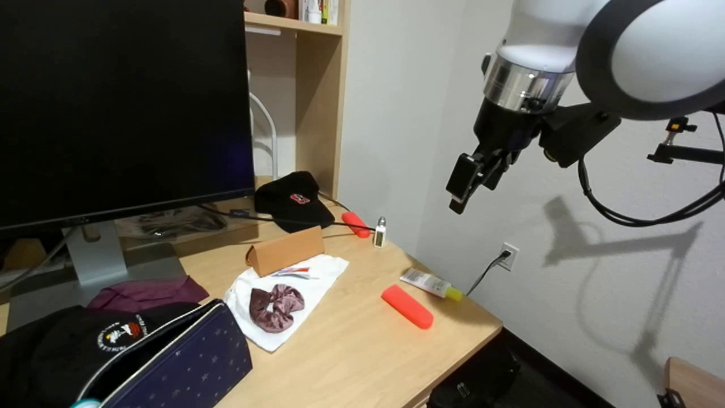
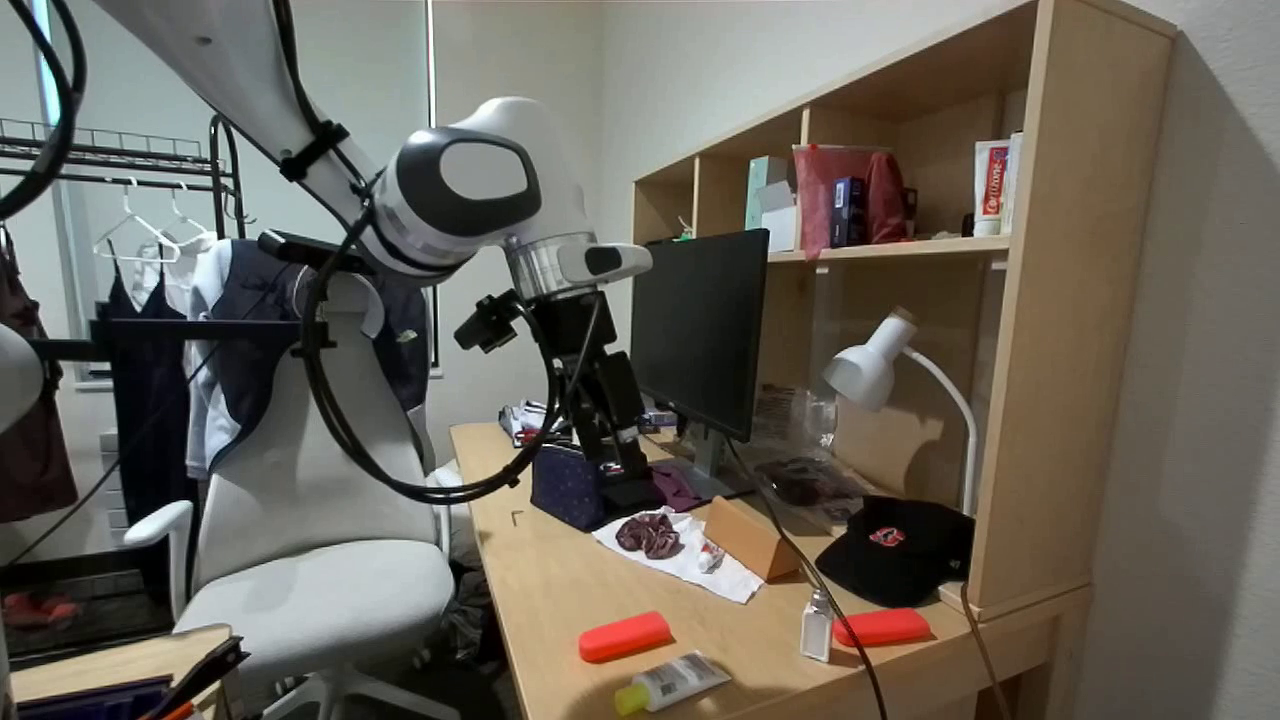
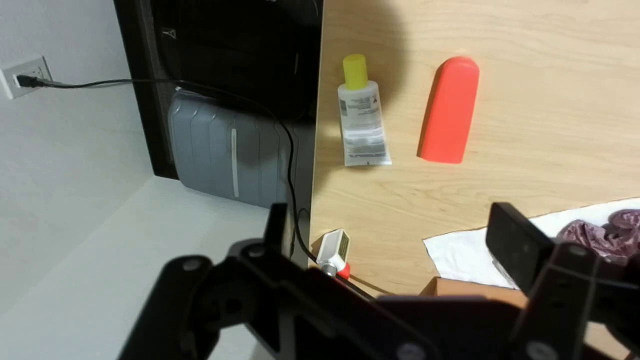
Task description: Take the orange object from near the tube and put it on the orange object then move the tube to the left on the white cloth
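While the gripper hangs with jaws parted, I see the orange block at its one o'clock in the wrist view, long axis near twelve-to-six, apparently suiting a crosswise grip; the tube lies beside the block at nine o'clock.

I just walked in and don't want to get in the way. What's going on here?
A robot arm holds its open gripper in the air, higher than the desk, gripping nothing. An orange object lies beside the yellow-capped tube; a second orange piece lies near the small bottle. The job, it seems, is to stack those two, then move the tube onto the white cloth, where a scrunchie rests. The pair lie apart and the tube is off the cloth, so neither move looks done.
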`<state>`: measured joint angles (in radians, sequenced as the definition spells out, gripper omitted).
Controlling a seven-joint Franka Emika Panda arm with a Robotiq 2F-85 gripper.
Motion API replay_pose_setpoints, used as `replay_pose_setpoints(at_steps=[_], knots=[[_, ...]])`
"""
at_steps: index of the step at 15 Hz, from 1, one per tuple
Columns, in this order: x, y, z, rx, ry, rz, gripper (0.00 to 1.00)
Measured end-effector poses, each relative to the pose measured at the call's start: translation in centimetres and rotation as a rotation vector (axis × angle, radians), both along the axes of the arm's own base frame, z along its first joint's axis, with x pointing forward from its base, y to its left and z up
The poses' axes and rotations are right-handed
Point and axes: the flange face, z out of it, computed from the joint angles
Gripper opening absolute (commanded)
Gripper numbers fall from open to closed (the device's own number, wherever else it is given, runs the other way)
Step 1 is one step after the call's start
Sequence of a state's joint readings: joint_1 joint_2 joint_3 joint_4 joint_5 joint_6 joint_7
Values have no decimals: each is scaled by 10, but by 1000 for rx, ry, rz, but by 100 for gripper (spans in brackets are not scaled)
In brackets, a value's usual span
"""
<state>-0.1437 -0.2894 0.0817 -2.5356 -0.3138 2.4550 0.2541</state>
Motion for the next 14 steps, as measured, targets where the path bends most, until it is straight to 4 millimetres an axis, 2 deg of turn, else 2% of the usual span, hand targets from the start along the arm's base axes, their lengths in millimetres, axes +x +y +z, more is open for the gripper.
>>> replay_pose_setpoints(at_steps=[4,9,14], knots=[[22,10,-36,39,34,-25,100],[54,27,-90,121,62,-35,100],[76,27,-146,182,60,-70,100]])
